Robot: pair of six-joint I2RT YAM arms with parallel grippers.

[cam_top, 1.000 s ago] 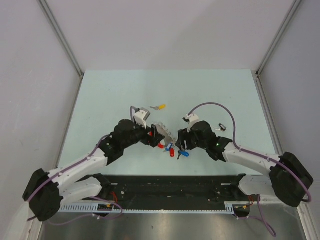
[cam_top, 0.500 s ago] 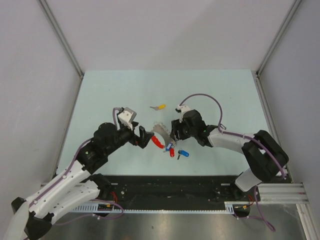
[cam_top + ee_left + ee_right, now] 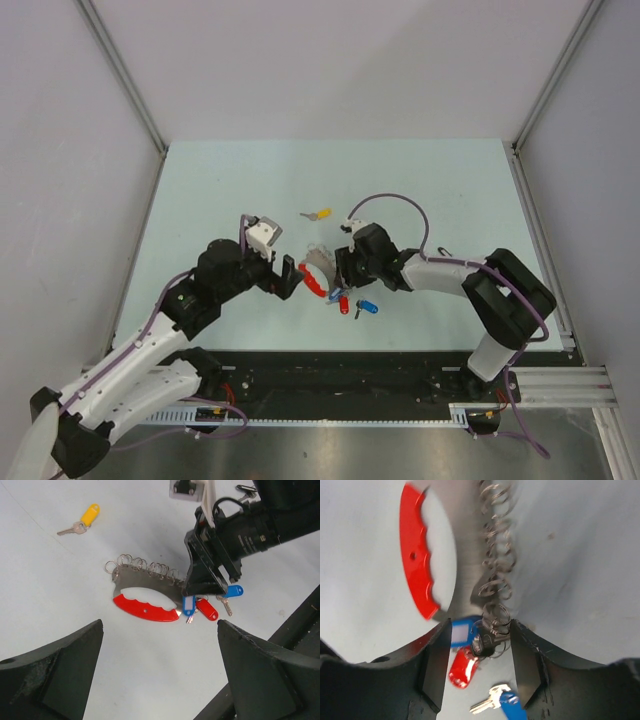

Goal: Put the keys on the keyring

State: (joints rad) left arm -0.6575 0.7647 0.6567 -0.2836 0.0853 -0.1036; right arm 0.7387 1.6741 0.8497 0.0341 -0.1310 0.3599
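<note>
The keyring is a silver plate with a red crescent handle [image 3: 145,607] and a row of silver rings [image 3: 145,566], lying flat mid-table [image 3: 313,283]. My right gripper [image 3: 479,627] has narrowed its jaws on the end ring [image 3: 497,620], with the blue-capped key [image 3: 465,632] lying loose beside it. It also shows in the top view [image 3: 340,272]. A red-capped key [image 3: 462,672] and a second blue-capped key [image 3: 507,702] lie just past its fingertips. My left gripper [image 3: 160,680] is wide open and empty, hovering a short way left of the red handle [image 3: 285,277].
A yellow-capped key [image 3: 320,213] lies alone farther back, also seen in the left wrist view [image 3: 89,516]. A black-capped key lies just behind my right arm. Grey walls surround the table, and a black rail runs along the near edge.
My left gripper has moved slightly away from the red-handled ring plate to the left, open. My right gripper has moved left onto the plate's end ring.
</note>
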